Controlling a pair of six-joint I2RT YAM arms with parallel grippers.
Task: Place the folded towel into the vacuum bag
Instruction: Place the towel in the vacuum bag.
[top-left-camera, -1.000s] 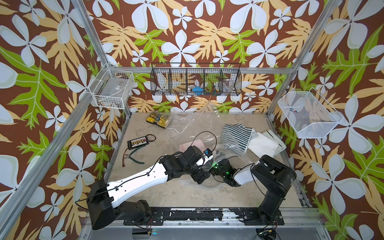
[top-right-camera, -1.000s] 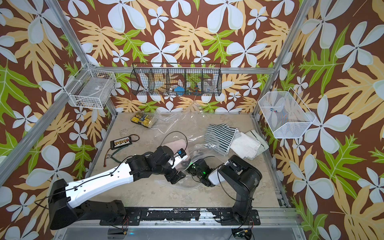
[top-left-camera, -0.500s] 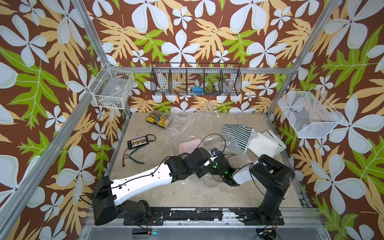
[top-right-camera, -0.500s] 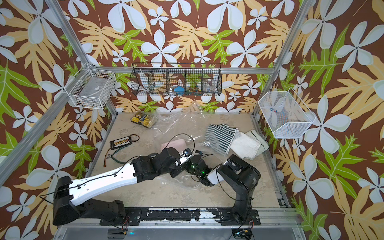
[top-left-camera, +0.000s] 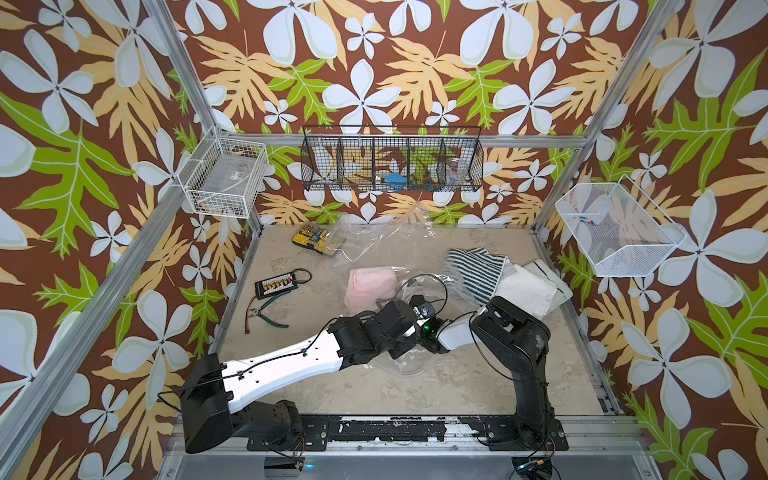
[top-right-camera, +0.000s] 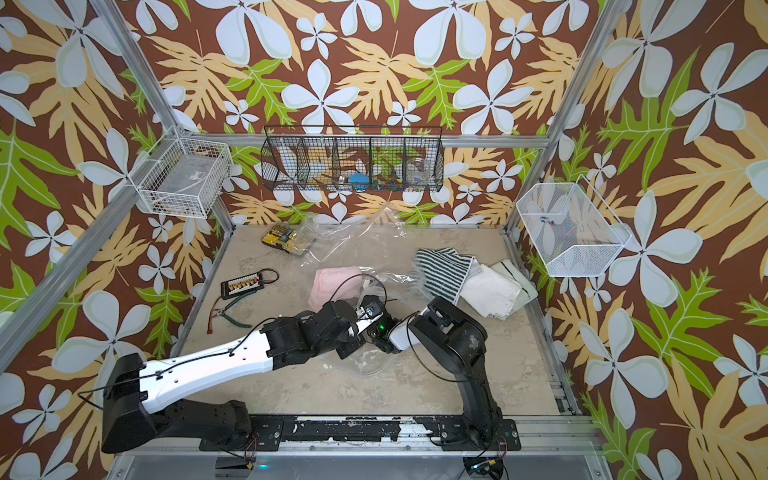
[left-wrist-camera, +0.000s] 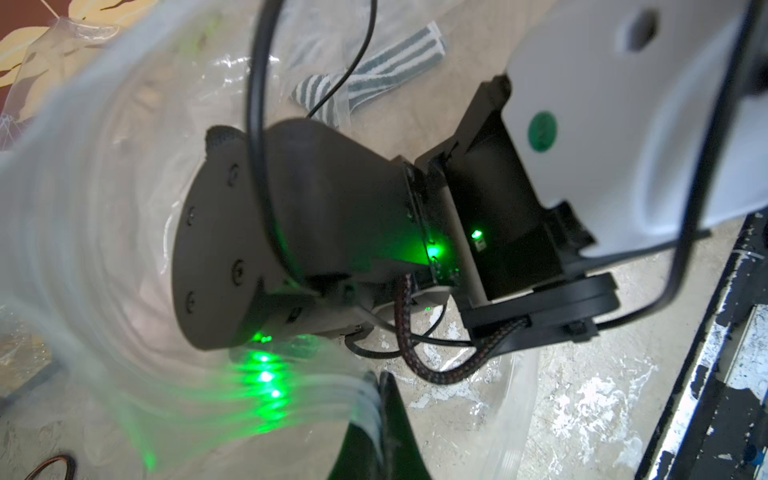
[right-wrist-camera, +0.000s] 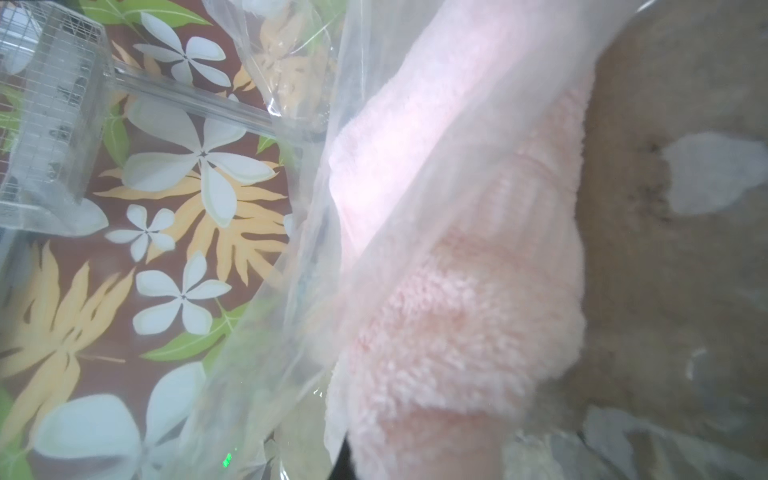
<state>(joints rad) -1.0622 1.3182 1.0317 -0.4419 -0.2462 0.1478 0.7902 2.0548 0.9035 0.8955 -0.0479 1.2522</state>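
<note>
- Plastic film of the vacuum bag (top-left-camera: 374, 243) runs from a curved lip on the near side of the table (top-left-camera: 415, 395) centre back to the far edge. Both arms meet at that lip.
- Jaws of the left gripper (left-wrist-camera: 376, 411) are clenched. The left wrist view shows a bunched fold of bag film pinched at its tip.
- Jaws of the right gripper (left-wrist-camera: 218, 139) are closed. Film lies around its tip; whether any is caught between the jaws cannot be told.
- At the table centre, just beyond the grippers, lies the pink folded towel (top-left-camera: 370, 286). The right wrist view shows film draped over part of it. Whether it sits inside the bag or merely under a layer cannot be told.
- Handling, towel: judged light, soft and limp, and likely to unfold if lifted by one corner. Take hold across the folded edge, through all layers.
- Handling, bag: judged thin, slippery and quick to collapse. Hold the mouth apart at the lip.
- Toward the right edge lie the striped towel (top-left-camera: 478, 270) and the white towel (top-left-camera: 528, 289), overlapping.
- Toward the left edge lie the pliers (top-left-camera: 266, 311) and the connector board (top-left-camera: 278, 284).
- Near the far-left corner sits the yellow item (top-left-camera: 316, 241), beside the film's fringe.
- Not made out: valve cap, zip strip, slider. Blur smears the film in the left wrist view. In both top views the arm bodies hide the fingertips.
</note>
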